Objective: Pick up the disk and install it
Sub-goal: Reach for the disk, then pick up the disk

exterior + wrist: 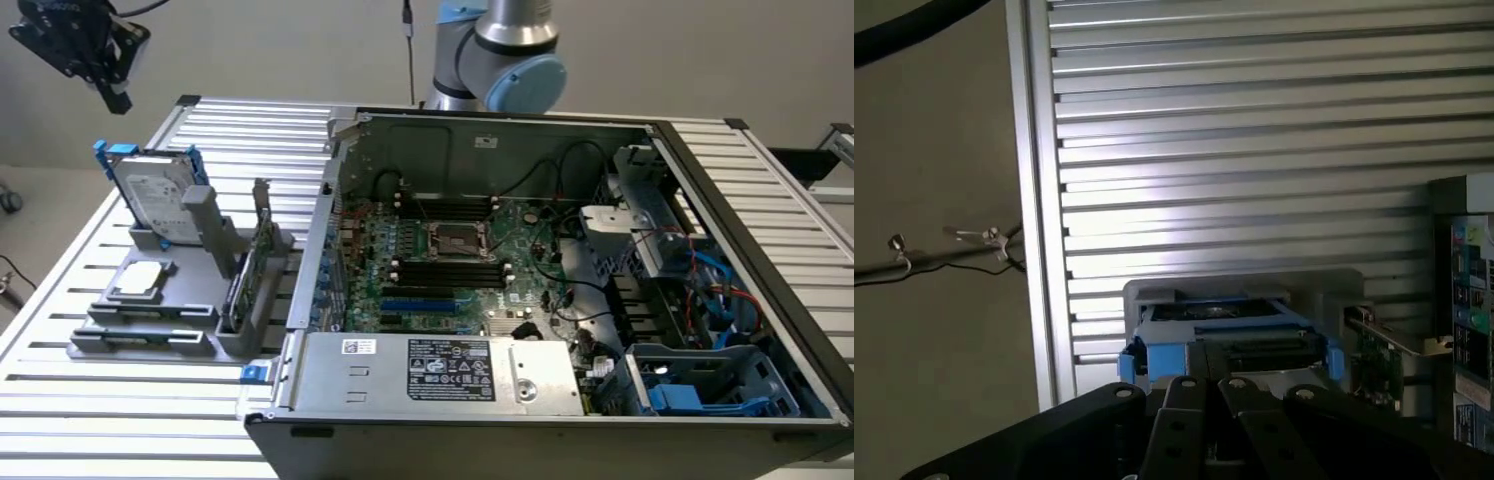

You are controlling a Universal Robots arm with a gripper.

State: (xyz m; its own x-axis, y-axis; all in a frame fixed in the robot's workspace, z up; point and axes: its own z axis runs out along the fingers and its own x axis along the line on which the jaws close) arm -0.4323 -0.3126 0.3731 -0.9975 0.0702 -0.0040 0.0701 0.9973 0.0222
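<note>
The disk (150, 195) stands upright on its edge in a grey holder (200, 235) at the exterior view's left, silver-grey with a white label and blue rails. My gripper (118, 98) hangs high above it and a little toward the exterior view's left, well apart from it. In the wrist view the disk (1224, 335) lies straight beyond my gripper (1206, 388), its blue rails facing me. The black fingers (1179, 400) sit together, shut, with nothing between them.
An open computer case (494, 122) fills the exterior view's middle and right, with a blue drive bay (694, 385) at its near right corner. The grey holder also carries a small silver chip (140, 280) and an upright green card (248, 270). All rests on a slatted metal table (80, 400).
</note>
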